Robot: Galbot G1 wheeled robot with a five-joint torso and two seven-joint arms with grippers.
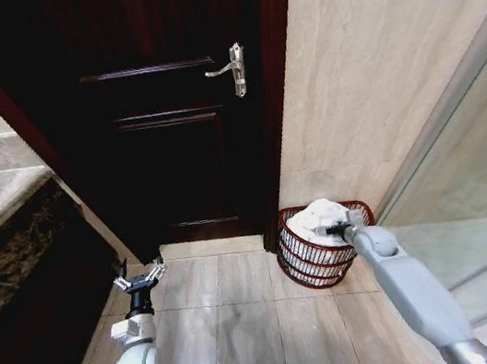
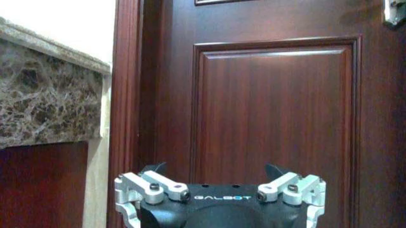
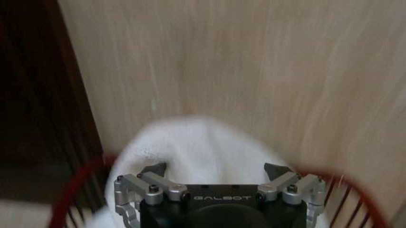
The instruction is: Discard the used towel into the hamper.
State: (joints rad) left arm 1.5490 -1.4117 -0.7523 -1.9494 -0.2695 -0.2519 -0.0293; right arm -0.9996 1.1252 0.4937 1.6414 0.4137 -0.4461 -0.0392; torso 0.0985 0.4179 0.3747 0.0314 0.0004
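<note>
I have the right hand [image 1: 333, 228] over the hamper [image 1: 305, 258], which stands on the floor tiles against the beige wall, just beside the dark wooden door [image 1: 166, 111]. The white towel [image 1: 311, 219] is mounded inside the hamper, heaped above its rim. In the right wrist view the right hand [image 3: 216, 170] has its fingertips spread apart, the towel [image 3: 197, 147] lying beyond them and not pinched, so I read it as open and the towel as let go.

To finish this step well, I judge I should lift the hand straight up from the hamper, watching that no fold of cloth catches on a fingertip and drags out over the red rim [image 3: 76, 190]. The mound sits high, so a sideways exit could tip it over the edge nearest the door.

My left hand [image 1: 140, 279] waits low on the other side of the door from the hamper, near the dark counter [image 1: 10, 240], fingers splayed open and holding nothing; its wrist view shows the left hand [image 2: 216, 170] facing the door panel [image 2: 273, 118].

What I cannot make out: how deep the towel sits in the hamper, whether any of it hangs over the side toward the wall, and whether my fingertips touch the cloth, since the right wrist view is smeared
</note>
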